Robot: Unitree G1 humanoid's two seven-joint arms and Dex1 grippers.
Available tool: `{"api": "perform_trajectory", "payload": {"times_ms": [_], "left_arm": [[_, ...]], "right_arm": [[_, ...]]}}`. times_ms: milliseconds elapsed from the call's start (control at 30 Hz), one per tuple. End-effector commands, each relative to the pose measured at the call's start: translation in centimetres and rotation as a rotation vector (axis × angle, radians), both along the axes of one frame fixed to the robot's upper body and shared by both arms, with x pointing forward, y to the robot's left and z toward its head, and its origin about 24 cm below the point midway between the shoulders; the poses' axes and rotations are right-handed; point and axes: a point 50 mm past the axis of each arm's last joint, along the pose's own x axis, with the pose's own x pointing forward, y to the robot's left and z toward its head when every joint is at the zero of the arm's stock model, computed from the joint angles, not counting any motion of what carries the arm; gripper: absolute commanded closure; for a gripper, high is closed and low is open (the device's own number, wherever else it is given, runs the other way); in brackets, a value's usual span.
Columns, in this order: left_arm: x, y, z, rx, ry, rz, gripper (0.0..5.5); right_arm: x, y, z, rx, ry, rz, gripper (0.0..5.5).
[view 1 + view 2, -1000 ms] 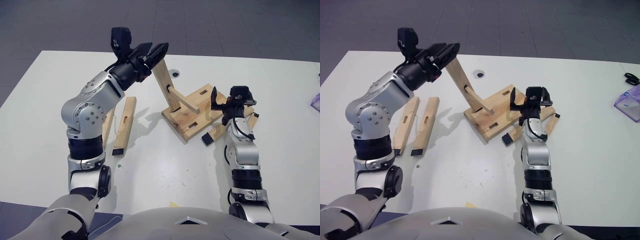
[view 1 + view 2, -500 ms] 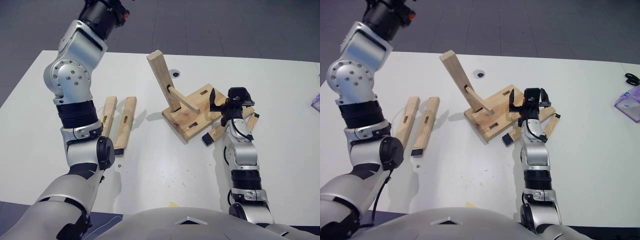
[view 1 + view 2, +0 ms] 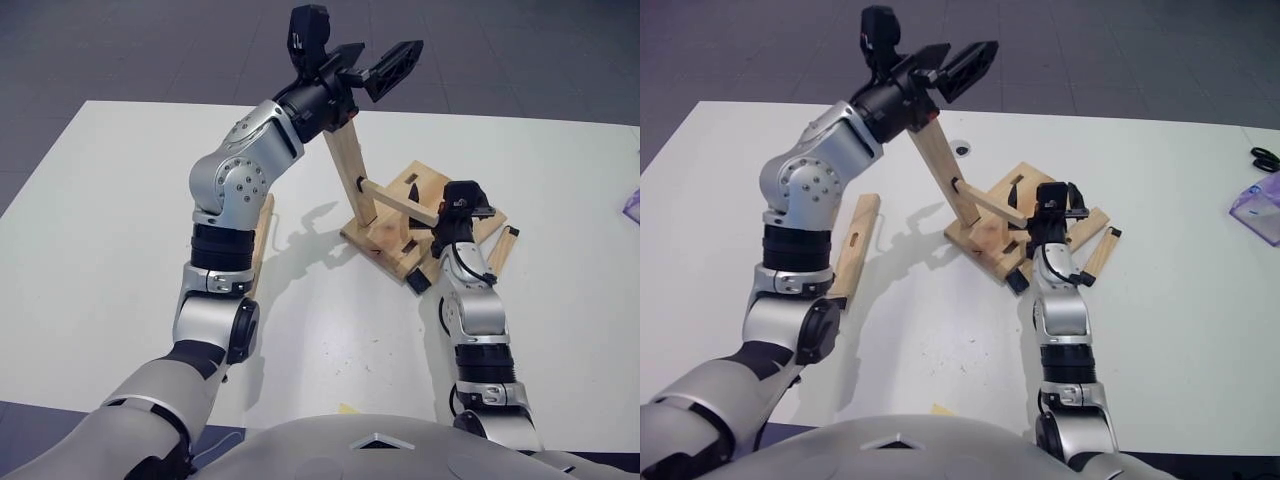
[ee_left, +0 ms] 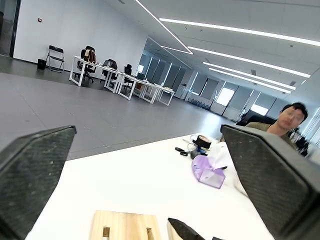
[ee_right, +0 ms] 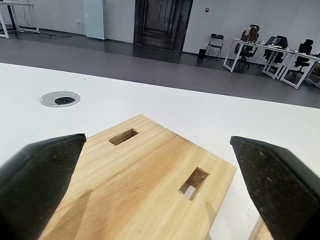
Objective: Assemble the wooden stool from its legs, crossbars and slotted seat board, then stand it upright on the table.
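Right wrist view, flat pale-wood slotted seat board (image 5: 150, 170), smooth-grained

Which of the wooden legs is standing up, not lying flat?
The leg on the seat board, under the left gripper; it stands tilted. The others lie flat on the table.

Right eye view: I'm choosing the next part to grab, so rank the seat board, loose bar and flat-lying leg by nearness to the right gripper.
1. seat board, just ahead of the right gripper
2. loose bar, close on its right
3. flat-lying leg, far off on the left
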Motion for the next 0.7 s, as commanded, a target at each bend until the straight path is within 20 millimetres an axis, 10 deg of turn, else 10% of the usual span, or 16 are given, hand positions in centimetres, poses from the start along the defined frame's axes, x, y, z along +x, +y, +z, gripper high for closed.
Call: {"api": "perform_trajectory", "payload": {"times_ms": [33,267,700], "left_arm": [[-0.1,0.7,-0.2,-0.027,0.078,0.015,0.12],[-0.4,3.5,3.1,-0.081,-0.009,0.104,0.12],[-0.3,5.7,0.8,0.007,0.011,0.241,0.12]], "right_arm": [[-0.1,0.2,0.0,0.009,0.002,-0.005,0.1],[0.0,-1.2,-3.3,-0.097,0.227,-0.08,0.1],[-3.4,2.3,-7.3,-0.139,0.488,0.215,0.1]]}}
